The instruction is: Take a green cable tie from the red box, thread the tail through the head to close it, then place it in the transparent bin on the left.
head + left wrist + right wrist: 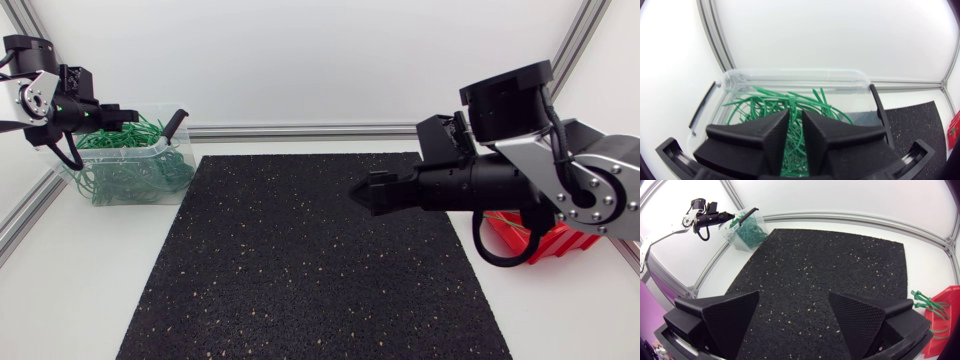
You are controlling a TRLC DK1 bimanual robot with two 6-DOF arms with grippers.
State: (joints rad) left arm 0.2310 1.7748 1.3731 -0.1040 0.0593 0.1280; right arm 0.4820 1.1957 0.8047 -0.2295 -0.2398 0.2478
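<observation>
Entry: ties (925, 302) in red box (950, 322), at table (90, 290) right edge, heads toward the middle, just beside your right gripper (794, 294), which is wide and empty; right arm nearer. Your left gripper (795, 112) sits over bin (790, 74), far-left corner: gap narrow, nothing clamped

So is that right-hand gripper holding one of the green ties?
No, the right gripper is wide open, with only the black mat showing between its fingers.

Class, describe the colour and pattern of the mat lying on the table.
The mat is black, flecked with small pale specks; the right wrist view shows it best.
</observation>
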